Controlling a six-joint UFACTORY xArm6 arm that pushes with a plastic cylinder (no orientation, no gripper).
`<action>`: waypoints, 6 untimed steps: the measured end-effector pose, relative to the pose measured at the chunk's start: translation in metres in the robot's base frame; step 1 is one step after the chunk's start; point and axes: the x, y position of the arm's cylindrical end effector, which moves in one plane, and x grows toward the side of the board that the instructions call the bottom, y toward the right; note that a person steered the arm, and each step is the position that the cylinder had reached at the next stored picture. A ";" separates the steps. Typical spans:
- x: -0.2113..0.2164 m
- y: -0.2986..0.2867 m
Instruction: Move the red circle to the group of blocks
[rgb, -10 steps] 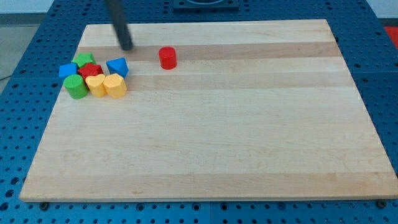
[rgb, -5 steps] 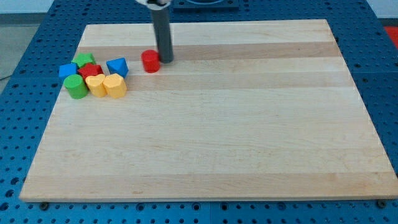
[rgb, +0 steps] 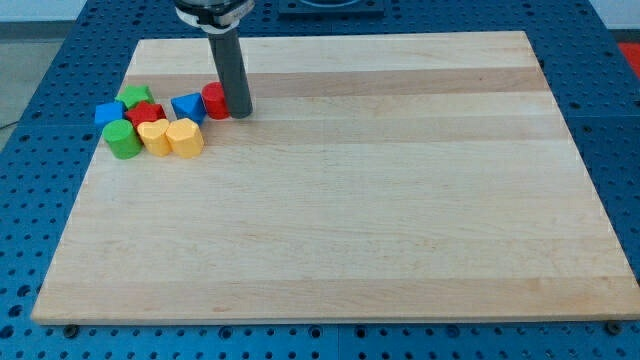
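Note:
The red circle (rgb: 213, 101) lies near the view's top left, touching the right side of a blue triangle (rgb: 187, 107). My tip (rgb: 239, 112) rests against the red circle's right side. The group lies to the left: a blue block (rgb: 109, 112), a green block (rgb: 135, 97), a red block (rgb: 146, 113), a green cylinder (rgb: 123, 139), a yellow block (rgb: 154, 135) and a yellow block (rgb: 185, 136).
The wooden board (rgb: 400, 200) lies on a blue perforated table (rgb: 40, 90). The group of blocks sits close to the board's left edge.
My tip went from left of the red circle around to its right side and pushed it left, from apart until it touches the blue triangle.

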 end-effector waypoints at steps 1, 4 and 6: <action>-0.010 -0.007; -0.044 0.010; -0.040 -0.055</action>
